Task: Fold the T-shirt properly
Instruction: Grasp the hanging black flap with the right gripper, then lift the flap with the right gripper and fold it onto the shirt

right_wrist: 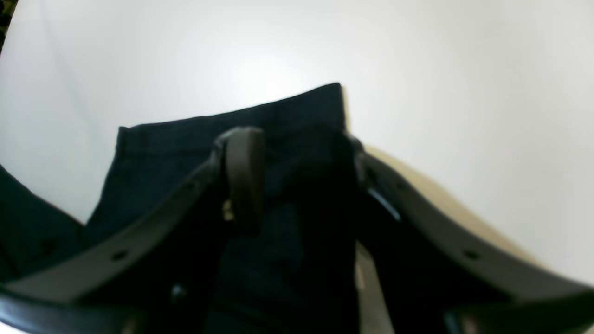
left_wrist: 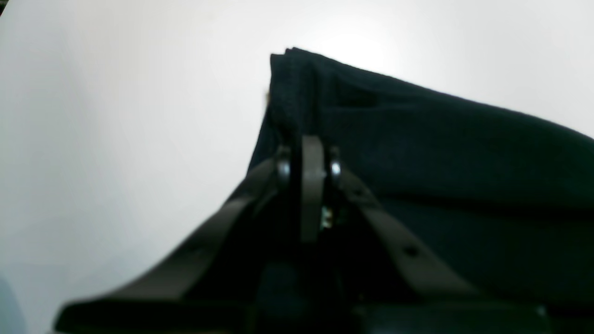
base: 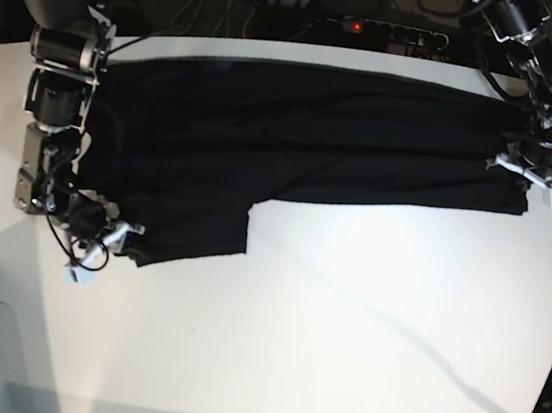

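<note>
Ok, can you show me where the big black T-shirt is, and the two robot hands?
big black cloth T-shirt (base: 294,138), base view, on its spread-out middle.
left gripper (left_wrist: 308,139), left wrist view, at fingertips pinched shut on the shirt's edge.
right gripper (right_wrist: 297,139), right wrist view, between fingertips straddling the cloth.

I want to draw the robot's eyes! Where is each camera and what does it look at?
Left wrist: sits on the left arm, looks along the shut left gripper pinching the T-shirt.
Right wrist: on the right arm, looks past the right gripper at cloth.
Base: up high, looks down at the white table, both arms showing.
All share the T-shirt.
</note>
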Tool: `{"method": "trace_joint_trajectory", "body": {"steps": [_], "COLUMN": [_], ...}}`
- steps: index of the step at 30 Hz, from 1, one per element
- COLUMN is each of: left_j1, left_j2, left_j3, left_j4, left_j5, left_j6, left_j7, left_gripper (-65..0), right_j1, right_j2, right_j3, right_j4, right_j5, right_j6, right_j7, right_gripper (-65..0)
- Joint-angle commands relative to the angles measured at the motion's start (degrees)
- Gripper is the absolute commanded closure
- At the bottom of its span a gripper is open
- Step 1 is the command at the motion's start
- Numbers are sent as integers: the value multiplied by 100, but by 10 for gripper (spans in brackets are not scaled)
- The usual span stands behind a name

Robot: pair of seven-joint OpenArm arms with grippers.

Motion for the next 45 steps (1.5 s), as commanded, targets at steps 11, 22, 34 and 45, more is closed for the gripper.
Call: {"method": "trace_joint_trajectory", "body": {"steps": [11, 22, 34, 45], "left_j1": [8, 8, 17, 17], "left_j2": [-87, -87, -87, -87], "left_j3": [7, -2, -20, -20], "left_j4": [75, 75, 75, 75], "left_j5": [17, 17, 17, 17], "left_j6": [-1, -1, -10, -19], "left_j7": [27, 27, 27, 27], "left_gripper": [0, 0, 0, 0], "right_j1": [-15, -314, -331, -287], "right_j2": [100, -32, -129, -138], "right_j3": [469, -225, -401, -1157], "right_j4": [626, 591, 591, 608], "right_j5": [65, 74, 65, 65], "right_j6": [100, 100, 100, 100], "right_j7": [116, 116, 72, 116], "right_gripper": [-246, -246, -227, 0]}}
